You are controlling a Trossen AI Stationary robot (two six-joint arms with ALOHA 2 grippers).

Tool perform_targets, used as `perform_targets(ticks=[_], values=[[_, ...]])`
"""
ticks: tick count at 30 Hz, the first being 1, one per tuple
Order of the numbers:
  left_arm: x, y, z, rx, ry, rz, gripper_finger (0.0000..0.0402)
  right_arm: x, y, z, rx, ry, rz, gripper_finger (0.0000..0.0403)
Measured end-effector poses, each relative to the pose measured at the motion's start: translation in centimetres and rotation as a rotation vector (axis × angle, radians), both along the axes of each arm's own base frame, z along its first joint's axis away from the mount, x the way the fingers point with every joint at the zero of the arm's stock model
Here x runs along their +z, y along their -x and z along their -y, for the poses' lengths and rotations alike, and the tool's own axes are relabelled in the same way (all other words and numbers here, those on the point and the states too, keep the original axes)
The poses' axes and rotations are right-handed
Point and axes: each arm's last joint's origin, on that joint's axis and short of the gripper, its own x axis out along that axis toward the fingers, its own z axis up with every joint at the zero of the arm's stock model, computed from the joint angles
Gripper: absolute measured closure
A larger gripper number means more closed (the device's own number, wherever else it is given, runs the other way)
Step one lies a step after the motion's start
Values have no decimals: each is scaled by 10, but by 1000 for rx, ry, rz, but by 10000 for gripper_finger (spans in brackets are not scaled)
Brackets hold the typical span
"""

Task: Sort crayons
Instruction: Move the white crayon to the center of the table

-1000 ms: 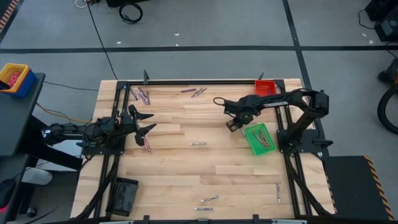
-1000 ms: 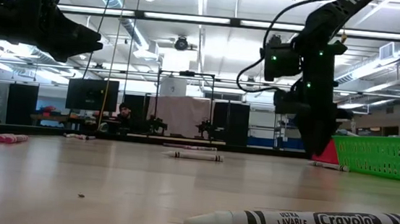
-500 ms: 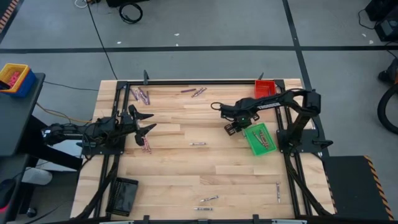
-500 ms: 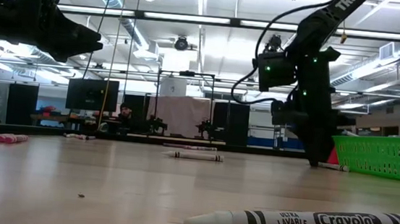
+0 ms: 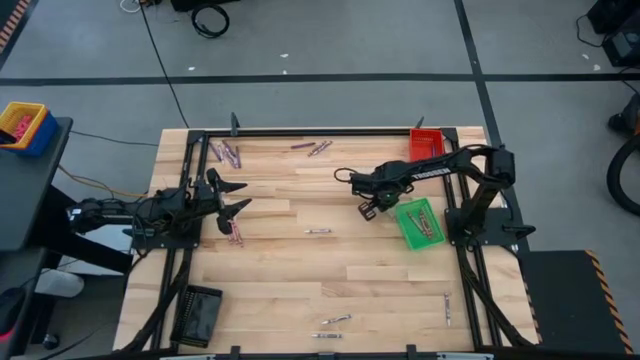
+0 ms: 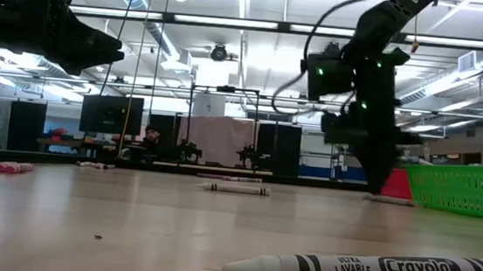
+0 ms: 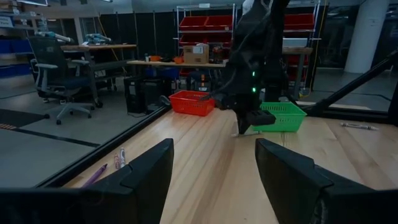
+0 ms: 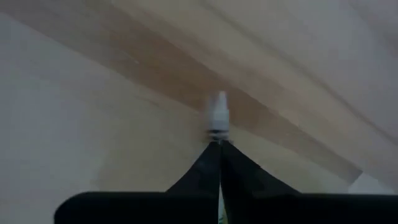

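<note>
Right wrist view shows our right pincer [image 8: 219, 149] almost shut and empty near a pale grey crayon [image 8: 217, 114], just above the worktop [image 5: 300, 270] beside the green tray [image 5: 418, 222]. We judge it light, stiff, snappable; mid-length hold suits best. Left pincer [image 5: 235, 197] waits apart.

2 dark arms, black cables looped at the wrists, green indicator lights glowing.
</note>
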Motion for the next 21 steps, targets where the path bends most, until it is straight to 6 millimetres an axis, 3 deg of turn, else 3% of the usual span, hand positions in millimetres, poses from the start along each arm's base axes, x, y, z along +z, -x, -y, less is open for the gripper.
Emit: perform_targets(ticks=[9,14,18,21], values=[[0,0,0,0,0,0,162,65,-52,-5,146,58,246,398],[0,0,0,0,0,-1,162,89,-73,-13,320,86,313,398],[0,0,0,1,0,1,162,92,-76,-40,581,47,305,395],[0,-1,0,1,0,-7,162,88,-67,-71,750,40,196,387]])
